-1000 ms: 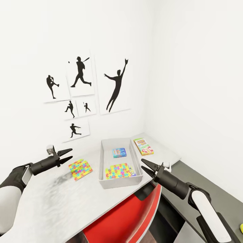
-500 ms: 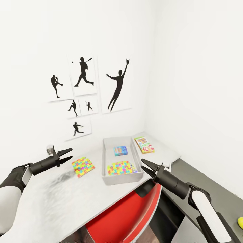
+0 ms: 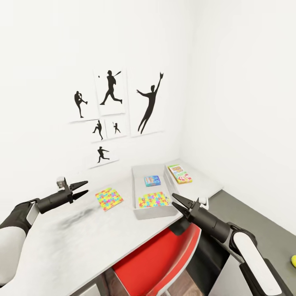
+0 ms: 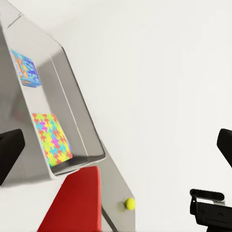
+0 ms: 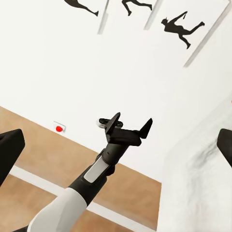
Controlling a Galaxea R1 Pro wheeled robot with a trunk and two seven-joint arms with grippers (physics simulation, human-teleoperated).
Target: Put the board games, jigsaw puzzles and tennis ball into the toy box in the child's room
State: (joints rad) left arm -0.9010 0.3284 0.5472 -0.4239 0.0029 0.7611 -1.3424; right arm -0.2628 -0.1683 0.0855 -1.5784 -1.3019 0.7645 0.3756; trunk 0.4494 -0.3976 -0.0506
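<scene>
The left gripper hung over the white table, its two black fingers spread and holding nothing. Just beyond it, one jigsaw puzzle lay flat on the tabletop, outside and beside the grey toy box. Inside the box rested the blue board game toward the far end and the second jigsaw puzzle toward the near end; the left wrist view showed both against the box floor, the blue game and the mat. Past the box's far right corner, near the wall, the orange-green board game lay on the table, not yet stowed. The right gripper hovered close to the box's near right corner, jaws parted and empty, above a red chair pushed under the desk. At the far right edge of the head view, a small yellow-green object on the grey tabletop appeared to be the tennis ball; the left wrist view also caught a small ball there. The third board game could not be made out. The robot appeared to be between pickups, with neither arm committed; a likely next move was for the left arm to reach the loose puzzle, which called for a low, shallow grasp on a thin mat.
</scene>
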